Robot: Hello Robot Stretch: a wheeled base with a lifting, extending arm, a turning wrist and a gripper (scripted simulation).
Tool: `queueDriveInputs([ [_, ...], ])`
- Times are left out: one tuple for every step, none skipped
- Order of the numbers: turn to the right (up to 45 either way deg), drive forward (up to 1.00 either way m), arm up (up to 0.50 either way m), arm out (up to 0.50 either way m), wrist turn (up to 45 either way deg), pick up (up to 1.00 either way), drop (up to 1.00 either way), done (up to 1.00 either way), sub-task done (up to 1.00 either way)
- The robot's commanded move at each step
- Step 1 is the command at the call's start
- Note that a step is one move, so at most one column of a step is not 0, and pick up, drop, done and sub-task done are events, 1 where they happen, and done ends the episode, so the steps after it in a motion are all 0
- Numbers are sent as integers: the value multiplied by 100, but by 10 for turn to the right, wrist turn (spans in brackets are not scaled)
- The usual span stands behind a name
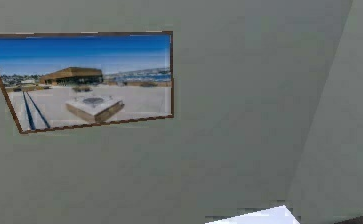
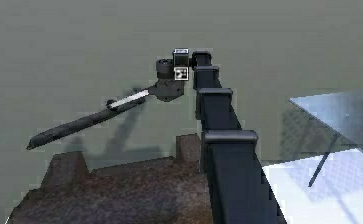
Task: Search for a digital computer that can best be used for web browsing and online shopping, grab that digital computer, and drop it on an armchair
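Held now at the gripper's (image 2: 129, 99) far end: a thin dark slab (image 2: 74, 127), tilted down to the left, carried clear above a brown upholstered surface (image 2: 129, 190). A glass table (image 2: 334, 108) is seen right.

Claw (image 2: 129, 100) holds thin dark slab (image 2: 74, 127), clear of brown surface (image 2: 119, 190) below; glass table (image 2: 339, 105) right.
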Motion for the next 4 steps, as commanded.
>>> queueDriveInputs([
  [0,0,-50,0,0,0,0,0,0],
  [0,0,0,0,0,0,100,0,0],
  [0,0,0,-10,0,0,0,0,0],
  [0,0,0,0,0,0,0,100,0],
])
